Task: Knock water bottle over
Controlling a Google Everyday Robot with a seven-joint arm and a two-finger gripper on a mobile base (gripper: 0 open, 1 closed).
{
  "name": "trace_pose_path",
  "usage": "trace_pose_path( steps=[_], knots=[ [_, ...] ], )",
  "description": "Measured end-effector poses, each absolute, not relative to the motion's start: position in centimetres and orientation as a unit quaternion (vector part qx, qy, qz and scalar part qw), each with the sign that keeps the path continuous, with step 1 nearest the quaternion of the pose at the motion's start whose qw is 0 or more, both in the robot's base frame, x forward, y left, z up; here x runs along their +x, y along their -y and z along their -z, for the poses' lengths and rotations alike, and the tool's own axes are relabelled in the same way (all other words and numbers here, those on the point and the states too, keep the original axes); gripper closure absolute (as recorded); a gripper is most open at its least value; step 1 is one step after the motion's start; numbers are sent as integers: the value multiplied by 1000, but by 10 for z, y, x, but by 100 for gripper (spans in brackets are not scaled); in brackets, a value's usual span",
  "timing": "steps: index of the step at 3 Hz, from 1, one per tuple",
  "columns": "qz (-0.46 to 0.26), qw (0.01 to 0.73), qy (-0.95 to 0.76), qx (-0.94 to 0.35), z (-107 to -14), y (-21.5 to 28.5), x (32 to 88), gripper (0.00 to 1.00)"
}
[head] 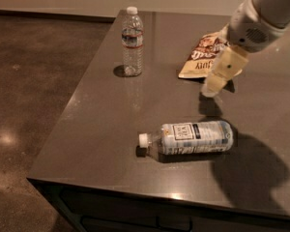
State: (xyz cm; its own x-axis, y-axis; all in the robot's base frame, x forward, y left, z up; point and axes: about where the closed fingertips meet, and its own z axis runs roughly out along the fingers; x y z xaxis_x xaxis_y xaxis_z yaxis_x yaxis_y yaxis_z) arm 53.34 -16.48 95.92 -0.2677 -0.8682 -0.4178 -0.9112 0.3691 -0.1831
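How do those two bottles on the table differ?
The water bottle stands upright; the big bottle lies on its side. The water bottle wears a narrow red band, the big bottle a wide white label. Both are clear, white-capped. The gripper hovers by the snack bag.

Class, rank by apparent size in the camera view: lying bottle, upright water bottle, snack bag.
Lying bottle, nearest;
then snack bag, then upright water bottle, the bag partly behind the gripper above the table.

water bottle (132, 42) upright, claw (212, 85) above table (106, 124)
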Motion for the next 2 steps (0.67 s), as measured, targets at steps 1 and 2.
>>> trace_pose_path(
  steps=[1,2],
  knots=[
    [-65,258,-804,-531,-953,142,570,0],
    [-81,286,-808,-509,-951,118,598,0]
  ],
)
